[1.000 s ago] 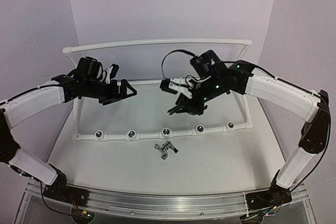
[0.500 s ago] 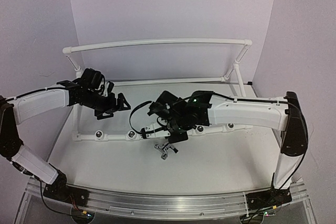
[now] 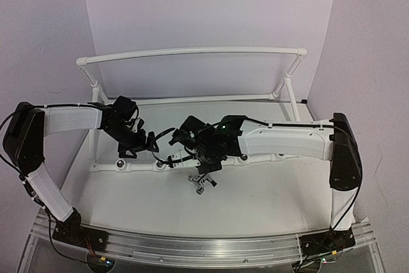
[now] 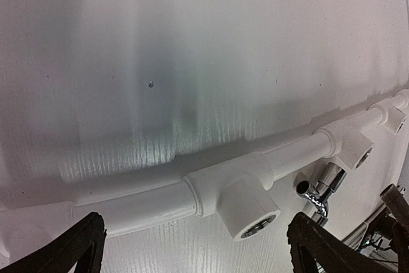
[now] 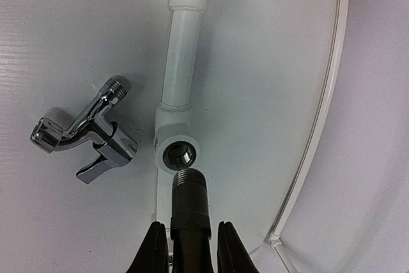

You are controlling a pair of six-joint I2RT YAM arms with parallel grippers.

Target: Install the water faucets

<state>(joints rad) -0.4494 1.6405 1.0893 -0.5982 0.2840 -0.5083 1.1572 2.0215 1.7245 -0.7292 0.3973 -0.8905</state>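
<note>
My right gripper [image 5: 187, 228] is shut on a dark water faucet [image 5: 188, 199] by its body. The threaded stem points at a silver-ringed socket [image 5: 179, 155] of the white pipe frame [image 5: 182, 49], with its tip just short of the opening. A second faucet [image 5: 86, 139], shiny metal, lies loose on the table left of that socket; it also shows in the top view [image 3: 201, 183]. My left gripper [image 4: 198, 254] is open wide over another socket [image 4: 249, 208] on the front pipe and holds nothing. In the top view the right gripper [image 3: 206, 160] is at the middle of the front pipe and the left gripper [image 3: 137, 145] is further left.
The white pipe frame [image 3: 192, 51] stands on the table with a raised back rail and side struts. Its front pipe carries further sockets [image 3: 280, 153] to the right. The frame's white back pipe curves past on the right in the right wrist view.
Both arms came down to the front pipe. The right gripper swung from the back right to the middle socket. The left gripper dropped forward onto the pipe's left part.
</note>
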